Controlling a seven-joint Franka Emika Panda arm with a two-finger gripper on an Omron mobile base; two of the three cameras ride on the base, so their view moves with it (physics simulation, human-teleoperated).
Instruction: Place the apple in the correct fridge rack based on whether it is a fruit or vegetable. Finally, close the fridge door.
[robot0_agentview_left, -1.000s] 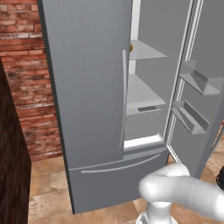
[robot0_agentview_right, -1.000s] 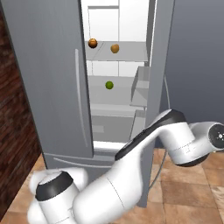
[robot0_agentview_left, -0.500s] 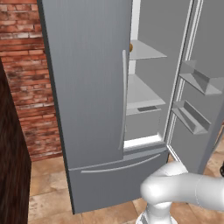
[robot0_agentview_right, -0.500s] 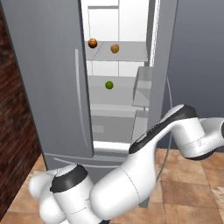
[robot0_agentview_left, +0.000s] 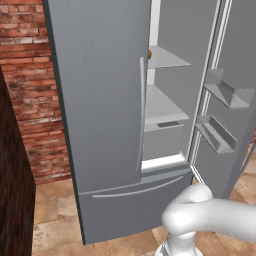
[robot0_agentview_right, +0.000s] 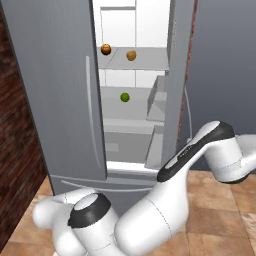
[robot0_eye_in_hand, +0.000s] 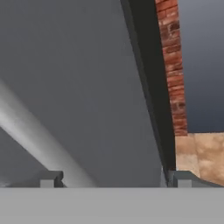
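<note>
The jaws are wide apart and hold nothing, right up against the outside of the fridge door (robot0_eye_in_hand: 87, 87). The apple (robot0_agentview_right: 131, 55) sits on the fridge rack (robot0_agentview_right: 150, 60). If the arm slides off the door's edge, the door may stay open.

Brick wall (robot0_agentview_left: 35, 90) fills the left side, tiled floor (robot0_agentview_left: 55, 220) along the bottom, and a little green ball (robot0_agentview_right: 125, 97) sits mid-frame on the lower shelf (robot0_agentview_right: 125, 107).

The arm (robot0_agentview_right: 200, 150) has swung further right, outside the open fridge door (robot0_agentview_right: 177, 75).
</note>
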